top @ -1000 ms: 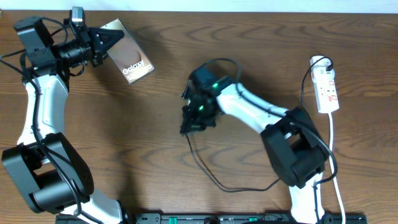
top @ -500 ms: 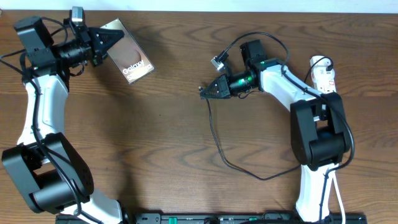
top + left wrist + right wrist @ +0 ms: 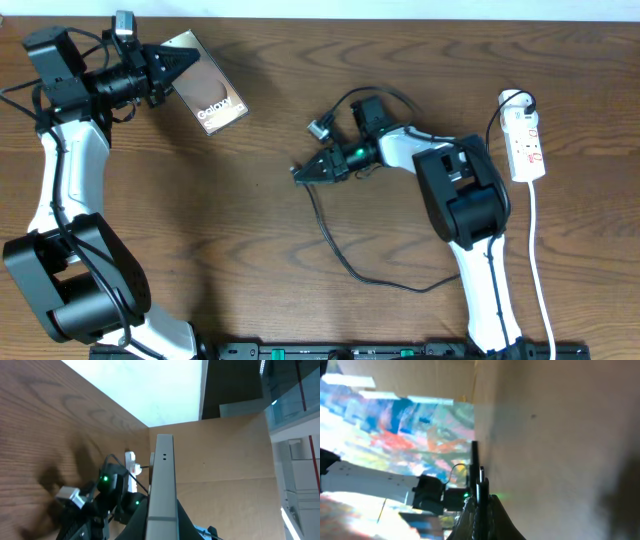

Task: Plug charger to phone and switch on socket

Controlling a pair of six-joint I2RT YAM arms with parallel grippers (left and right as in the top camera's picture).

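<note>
Both arms loaded: phone left, charger right.
Left gripper [image 3: 186, 61] clamped on phone [image 3: 214, 94], table 11 o'clock; right gripper [image 3: 299, 173] pinching charger [image 3: 415, 289] plug, mid-table; socket [image 3: 526, 146] at 3 o'clock.

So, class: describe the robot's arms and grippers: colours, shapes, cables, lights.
Left arm and right arm: white links, bulky black joints. Left gripper and right gripper: black, tapered to points. Black cables loop at both wrists; a green light glows on the right.
</note>
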